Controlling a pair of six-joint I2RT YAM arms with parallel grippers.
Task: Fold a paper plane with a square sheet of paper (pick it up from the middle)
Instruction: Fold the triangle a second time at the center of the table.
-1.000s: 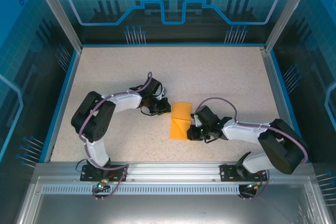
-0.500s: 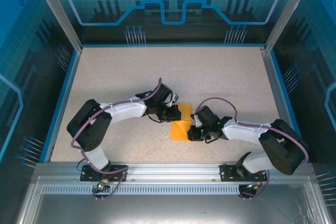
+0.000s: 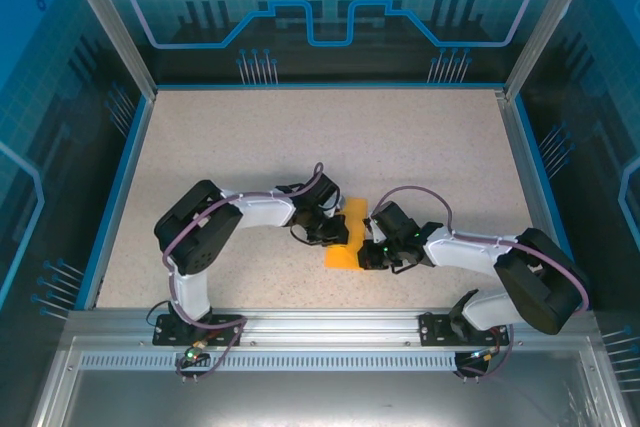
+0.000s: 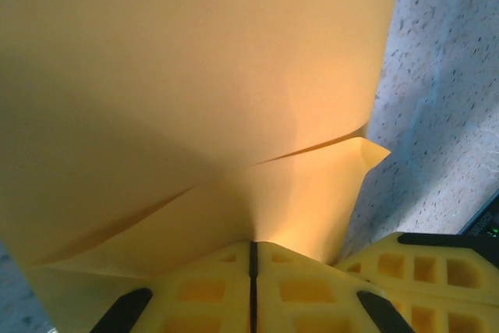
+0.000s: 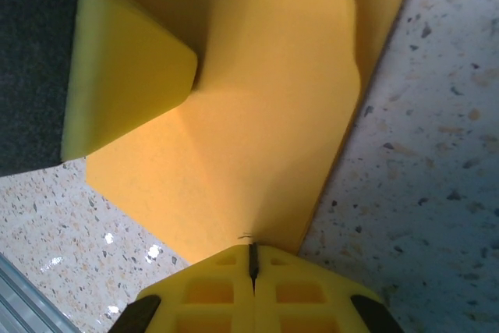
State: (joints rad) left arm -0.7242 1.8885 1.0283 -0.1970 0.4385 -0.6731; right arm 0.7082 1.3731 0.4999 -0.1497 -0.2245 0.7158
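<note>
The square sheet of paper (image 3: 341, 256) is orange, part-folded, and lies between the two arms at the table's middle. My left gripper (image 3: 337, 234) sits over its upper part, jaws shut. In the left wrist view a raised flap of the paper (image 4: 195, 76) runs down into the closed tips of that gripper (image 4: 252, 246). My right gripper (image 3: 366, 253) is at the sheet's right edge. Seen from the right wrist, it (image 5: 253, 249) is shut on the paper (image 5: 257, 115), with a small wrinkle at the seam. One of the left gripper's fingers (image 5: 129, 76) rests on the sheet.
The speckled table (image 3: 300, 137) has a blue rim, and glass walls stand behind and at the sides. An aluminium rail (image 3: 320, 332) with both arm bases runs along the near edge. Free table lies to the back and on both sides.
My left gripper has swept from the sheet's upper left edge to the right and nearer, over the paper, carrying a flap with it. Less of the orange shows. The right gripper has stayed put.
</note>
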